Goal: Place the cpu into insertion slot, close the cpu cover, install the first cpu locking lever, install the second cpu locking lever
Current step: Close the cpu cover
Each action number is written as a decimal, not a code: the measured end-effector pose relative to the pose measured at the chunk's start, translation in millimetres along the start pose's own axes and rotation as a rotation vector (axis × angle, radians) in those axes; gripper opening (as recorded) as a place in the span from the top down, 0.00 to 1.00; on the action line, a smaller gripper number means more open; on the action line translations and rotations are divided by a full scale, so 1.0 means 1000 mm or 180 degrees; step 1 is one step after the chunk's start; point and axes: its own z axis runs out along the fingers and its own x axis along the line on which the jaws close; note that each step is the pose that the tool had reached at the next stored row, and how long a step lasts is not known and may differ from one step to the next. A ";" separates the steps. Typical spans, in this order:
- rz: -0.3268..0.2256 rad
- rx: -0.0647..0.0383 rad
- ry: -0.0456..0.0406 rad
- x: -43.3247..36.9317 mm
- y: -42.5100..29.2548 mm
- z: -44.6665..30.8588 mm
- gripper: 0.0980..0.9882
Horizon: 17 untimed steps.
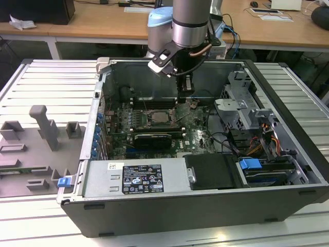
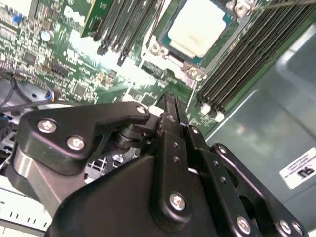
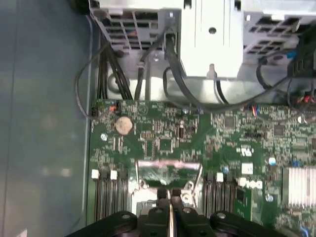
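We see the gripper (image 2: 170,101), black anodised metal with bolted linkage bars, clenched: its two slim fingers are pressed flat together, with a thin seam between them. Nothing is pinched in that seam. It hangs low inside the case, just beside the socket (image 1: 157,117) on the exterior view's right. In the second wrist view the cpu (image 2: 200,24), a flat square with a pale, dull metal top and a green rim, lies seated in the socket, apart from the fingertips. In the first wrist view the cpu cover (image 3: 168,162), a thin silvery frame with an open centre, stands tilted up off the socket, right by the fingertips, and green board shows through its opening. Long black memory slots (image 2: 232,64) with white end clips run along both sides of the socket. Around the socket spreads the glossy green motherboard (image 3: 163,133), dotted with small chips, a round silver coin cell (image 3: 123,125) and a finned metal heat sink (image 3: 301,185). Black cables (image 3: 113,74) loop beyond the board's edge. The dark sheet-metal case (image 1: 205,211) rests on a ribbed grey surface (image 1: 46,82).
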 end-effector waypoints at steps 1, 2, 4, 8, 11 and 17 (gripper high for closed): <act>-0.0001 0.0000 0.0000 0.0005 0.0042 0.0006 0.93; -0.0007 0.0000 0.0000 0.0010 0.0092 0.0014 0.95; -0.0015 0.0000 -0.0002 0.0014 0.0171 0.0038 1.00; -0.0015 0.0001 -0.0009 0.0014 0.0245 0.0057 1.00; -0.0015 0.0001 -0.0013 0.0013 0.0308 0.0067 1.00; -0.0015 0.0001 -0.0013 0.0010 0.0418 0.0107 1.00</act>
